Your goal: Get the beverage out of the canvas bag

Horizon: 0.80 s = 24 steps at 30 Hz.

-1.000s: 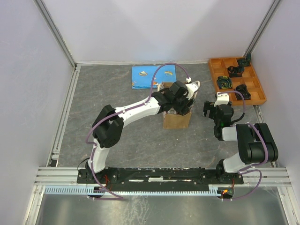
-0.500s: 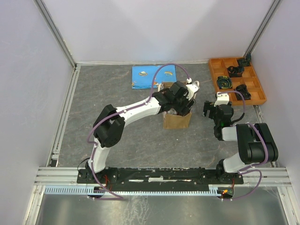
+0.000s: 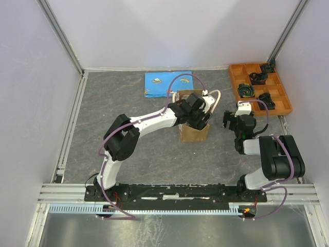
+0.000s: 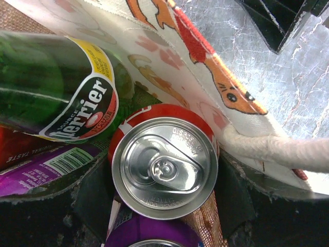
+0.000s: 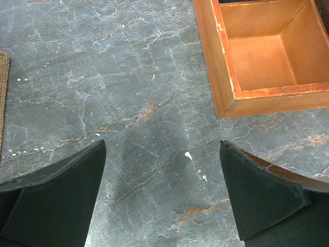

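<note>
The tan canvas bag [image 3: 194,131] stands mid-table with its cream handles up. My left gripper [image 3: 198,120] reaches down into its mouth. In the left wrist view the gripper [image 4: 164,198] has closed, with its dark fingers [image 4: 95,190] against either side of an upright red can with a silver top [image 4: 164,167]. A green Perrier bottle [image 4: 51,87] lies tilted beside it, and a purple can [image 4: 154,239] sits below. The bag's printed lining [image 4: 205,77] and rope handle [image 4: 277,152] show on the right. My right gripper [image 3: 237,114] [image 5: 162,154] is open and empty above bare table.
An orange compartment tray [image 3: 232,82] with dark parts sits at the back right; its corner [image 5: 226,77] is just beyond my right gripper. A blue printed sheet [image 3: 167,84] lies behind the bag. A purple packet [image 4: 36,170] sits in the bag.
My left gripper has sunk lower into the bag's mouth, and the cream handle now shows free to its right. The right arm has not moved.
</note>
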Motion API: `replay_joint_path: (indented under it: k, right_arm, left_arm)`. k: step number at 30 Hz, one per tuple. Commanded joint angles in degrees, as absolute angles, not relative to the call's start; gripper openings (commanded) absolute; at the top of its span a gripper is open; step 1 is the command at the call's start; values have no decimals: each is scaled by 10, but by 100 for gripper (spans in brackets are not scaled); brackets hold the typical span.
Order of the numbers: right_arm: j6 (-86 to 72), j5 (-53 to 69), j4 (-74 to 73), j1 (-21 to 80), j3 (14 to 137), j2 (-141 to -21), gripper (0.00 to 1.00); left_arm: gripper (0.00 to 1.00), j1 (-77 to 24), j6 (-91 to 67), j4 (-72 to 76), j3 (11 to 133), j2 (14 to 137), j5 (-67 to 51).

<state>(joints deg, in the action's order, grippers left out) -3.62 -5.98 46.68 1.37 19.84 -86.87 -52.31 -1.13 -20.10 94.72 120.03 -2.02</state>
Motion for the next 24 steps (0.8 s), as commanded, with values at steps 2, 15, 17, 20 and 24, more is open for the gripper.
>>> replay_joint_path:
  k: [2, 15, 17, 20, 24]
  right_arm:
    - [-33, -55, 490, 12, 213, -867, 99]
    - [-33, -55, 490, 12, 212, -866, 99]
    - [-33, -55, 490, 12, 212, -867, 99]
    - [-33, -55, 491, 12, 213, -867, 99]
    - [-34, -55, 490, 12, 212, -866, 99]
  left_arm:
    - [41, -529, -11, -240, 934, 1199, -32]
    - [3, -530, 4, -243, 982, 1085, 22]
    - [3, -530, 12, -253, 1007, 1070, 41]
    - [3, -531, 24, -260, 1033, 1055, 66]
    - [3, -531, 38, -252, 1053, 1043, 95]
